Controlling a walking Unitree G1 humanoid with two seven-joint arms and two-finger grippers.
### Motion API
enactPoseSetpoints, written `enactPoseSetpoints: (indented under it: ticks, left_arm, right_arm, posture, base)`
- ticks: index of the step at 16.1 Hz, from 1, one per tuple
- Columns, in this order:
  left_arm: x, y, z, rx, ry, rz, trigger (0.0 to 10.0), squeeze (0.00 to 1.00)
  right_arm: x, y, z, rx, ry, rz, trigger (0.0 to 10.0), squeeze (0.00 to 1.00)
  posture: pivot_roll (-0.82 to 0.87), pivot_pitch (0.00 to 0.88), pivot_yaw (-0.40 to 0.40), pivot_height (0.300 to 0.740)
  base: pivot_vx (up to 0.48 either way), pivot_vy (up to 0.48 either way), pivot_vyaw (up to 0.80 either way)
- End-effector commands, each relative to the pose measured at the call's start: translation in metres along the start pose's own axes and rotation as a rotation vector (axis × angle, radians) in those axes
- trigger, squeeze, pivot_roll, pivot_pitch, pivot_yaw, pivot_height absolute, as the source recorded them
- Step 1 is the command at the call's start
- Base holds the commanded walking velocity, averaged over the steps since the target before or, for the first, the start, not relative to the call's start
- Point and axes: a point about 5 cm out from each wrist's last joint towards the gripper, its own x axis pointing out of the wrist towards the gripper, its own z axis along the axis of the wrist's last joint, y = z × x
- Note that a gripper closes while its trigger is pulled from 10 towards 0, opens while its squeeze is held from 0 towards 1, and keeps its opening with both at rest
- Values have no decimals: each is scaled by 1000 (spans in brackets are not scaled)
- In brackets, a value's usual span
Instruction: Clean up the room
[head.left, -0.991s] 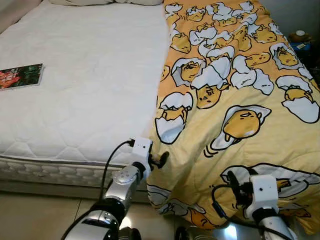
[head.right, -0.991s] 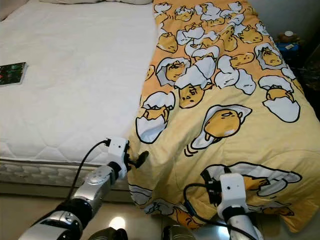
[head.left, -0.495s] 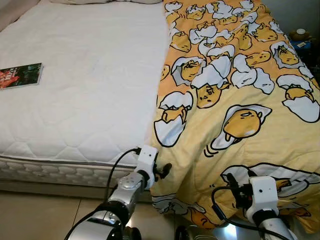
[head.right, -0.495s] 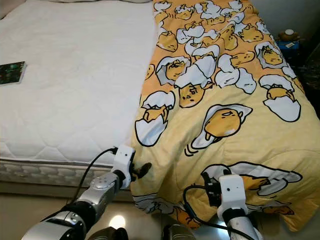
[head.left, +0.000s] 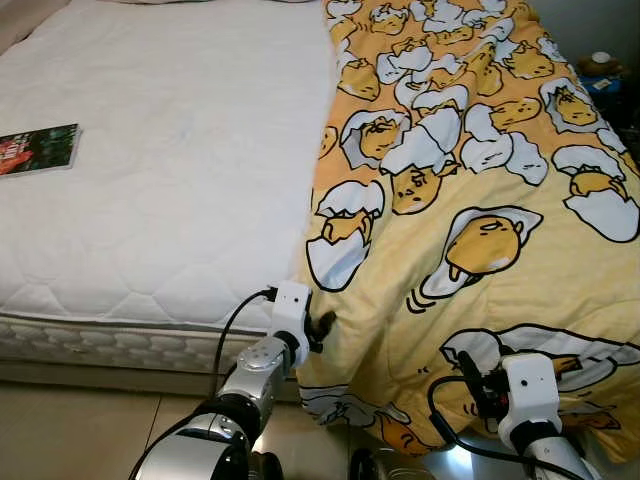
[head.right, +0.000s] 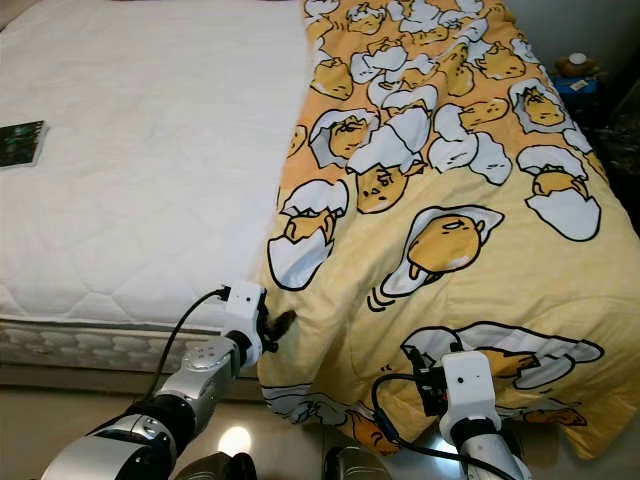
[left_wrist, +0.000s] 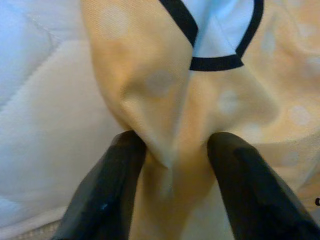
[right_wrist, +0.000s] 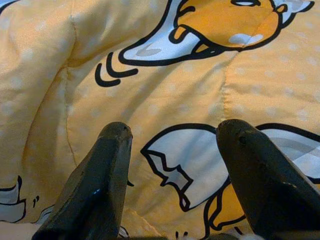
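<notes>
A big bed with a bare white quilted mattress (head.left: 170, 190), soft and stitched in wavy lines. On the robot's right half, a yellow blanket (head.left: 480, 200) with cartoon egg pictures drawn in black, white and orange, draped over the foot of the bed and hanging toward the shiny tiled floor (head.left: 70, 430). Far off on the left side of the mattress, a thin book (head.left: 38, 150) with a dark red and green cover, writing too small to read. Past the far right corner of the bed, a small brown thing on something blue (head.left: 602, 75), too small to tell. Left gripper (left_wrist: 172, 157) at the blanket's near left edge by the mattress side, black fingers (left_wrist: 107, 190) open around a loose fold of yellow cloth. Right gripper (right_wrist: 172, 160) low at the blanket's near right part, fingers spread wide, cloth just ahead, holding nothing.
</notes>
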Motion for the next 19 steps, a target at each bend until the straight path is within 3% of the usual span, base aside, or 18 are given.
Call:
enactPoseSetpoints:
  ticks: [1, 4, 9, 12, 14, 19]
  left_arm:
    - [1, 2, 4, 0, -13, -2, 0, 0]
    - [0, 6, 7, 2, -19, 11, 0, 0]
    - [-5, 29, 13, 4, -41, 93, 0, 0]
    - [-6, 33, 16, -4, -53, 102, 0, 0]
    - [-15, 59, 25, 1, -86, 170, 0, 0]
    - [-38, 97, 14, -9, -67, 275, 0, 0]
  right_arm:
    - [0, -1, -5, 22, 18, -15, 10000, 0]
    - [6, 0, -2, 55, 9, -22, 10000, 0]
    - [10, 2, -7, 62, 45, 10, 10000, 0]
    - [12, 1, -7, 61, 46, 10, 10000, 0]
    - [19, 2, -5, 51, 42, 27, 10000, 0]
    - [25, 1, -3, 39, 38, 38, 10000, 0]
  posture:
    - [-274, 135, 22, 740]
    - [-262, 132, 25, 740]
    - [-241, 124, 21, 740]
    - [-234, 118, 21, 740]
    - [-210, 92, 22, 740]
    - [-191, 72, 19, 740]
  base:
    - [0, 0, 0]
    - [0, 0, 0]
    - [0, 0, 0]
    - [0, 0, 0]
    - [0, 0, 0]
    - [0, 0, 0]
